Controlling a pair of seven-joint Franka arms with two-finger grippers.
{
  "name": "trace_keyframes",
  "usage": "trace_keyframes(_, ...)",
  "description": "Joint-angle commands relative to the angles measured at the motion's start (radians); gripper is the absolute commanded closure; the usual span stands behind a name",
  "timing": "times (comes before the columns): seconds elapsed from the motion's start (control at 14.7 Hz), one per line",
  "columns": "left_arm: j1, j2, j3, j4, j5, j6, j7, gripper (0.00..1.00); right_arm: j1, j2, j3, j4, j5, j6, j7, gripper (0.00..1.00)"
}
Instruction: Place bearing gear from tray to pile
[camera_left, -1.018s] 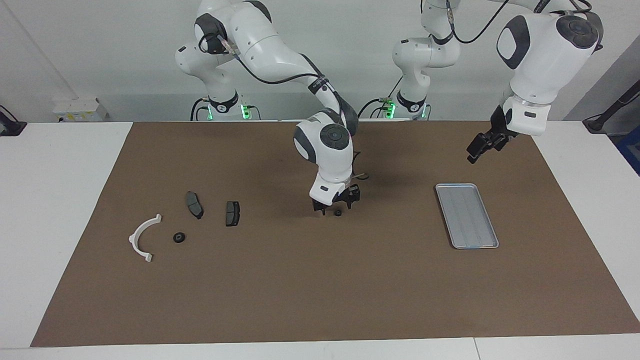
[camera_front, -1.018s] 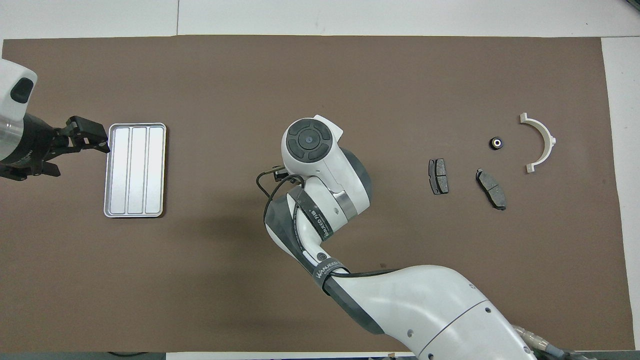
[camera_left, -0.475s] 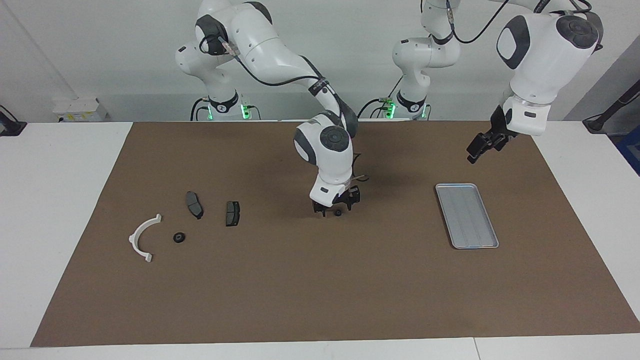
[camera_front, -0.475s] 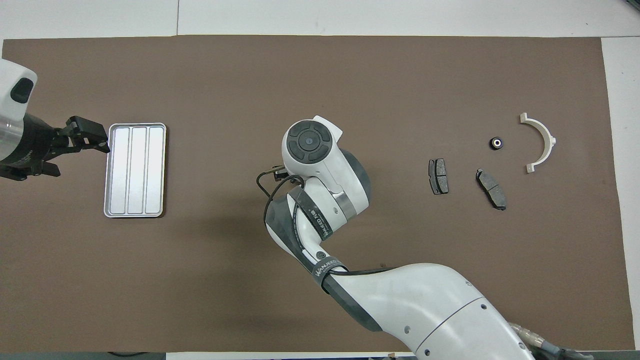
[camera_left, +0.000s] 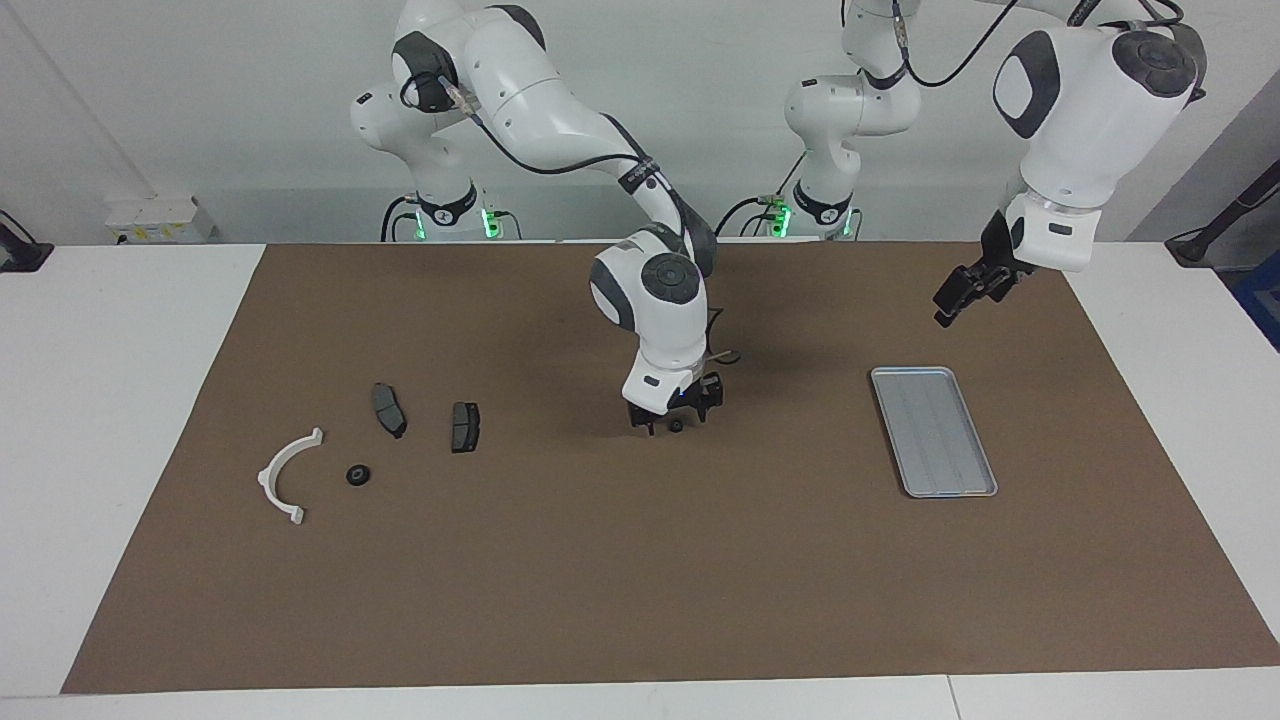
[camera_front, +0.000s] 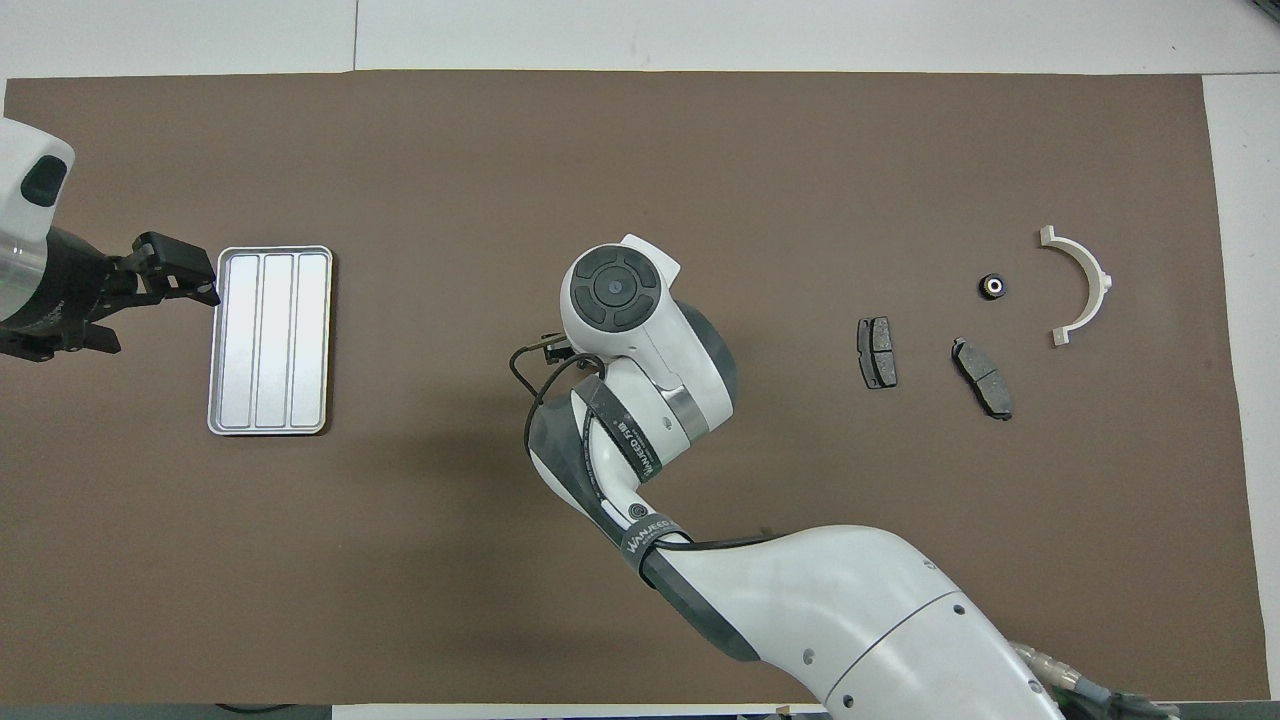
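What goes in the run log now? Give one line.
right hand open, down around bearing gear at mid-mat | left hand open, waiting near tray | tray empty | second gear beside white arc bracket

Layout of the surface (camera_left: 640, 560). The tray (camera_left: 933, 430) lies toward the left arm's end; the pile, namely two pads (camera_left: 389, 409) (camera_left: 464, 426), an arc bracket (camera_left: 286, 476) and a small gear (camera_left: 357, 474) just beside the bracket, lies toward the right arm's end. A second gear (camera_left: 677, 425) sits between them, under the right claw (camera_left: 675, 418). The left claw (camera_left: 952, 300) hangs near the tray's end.
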Motion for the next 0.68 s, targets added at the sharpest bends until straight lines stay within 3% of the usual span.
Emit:
trace_keyframes(0.0,0.007,-0.026,-0.005,-0.026,-0.016,0.018,0.006,0.00,-0.014,0.000,0.014,-0.011,0.011,0.025,0.012,0.19)
trace_keyframes(0.61,0.007,-0.026,-0.005,-0.026,-0.016,0.018,0.006,0.00,-0.017,0.000,0.015,-0.010,0.012,0.023,0.012,0.38)
